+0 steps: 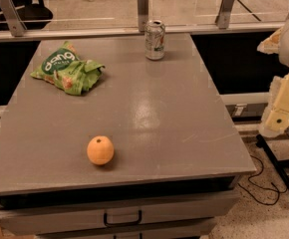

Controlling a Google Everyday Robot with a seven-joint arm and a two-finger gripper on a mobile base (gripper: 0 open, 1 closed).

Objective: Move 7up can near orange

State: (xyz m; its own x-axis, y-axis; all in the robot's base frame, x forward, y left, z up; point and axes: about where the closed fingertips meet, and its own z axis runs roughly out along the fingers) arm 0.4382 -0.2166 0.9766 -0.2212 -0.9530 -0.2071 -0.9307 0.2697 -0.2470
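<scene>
The 7up can (155, 39) stands upright at the far edge of the grey table (149, 108), a little right of centre. It is silver-white with green and red marks and a pull-tab top. The orange (100, 150) sits near the table's front edge, left of centre, with its dark stem dimple facing up. The can and the orange are far apart, nearly the table's full depth. My gripper (280, 111) shows as cream-coloured parts at the right edge of the camera view, off the table's right side. It is well away from both things and holds nothing that I can see.
A crumpled green snack bag (67, 68) lies at the table's back left. A glass railing with metal posts (142, 6) runs behind the table. Drawers with a handle (122, 218) sit below the front edge. A black stand leg and cables (279, 176) lie on the floor at the right.
</scene>
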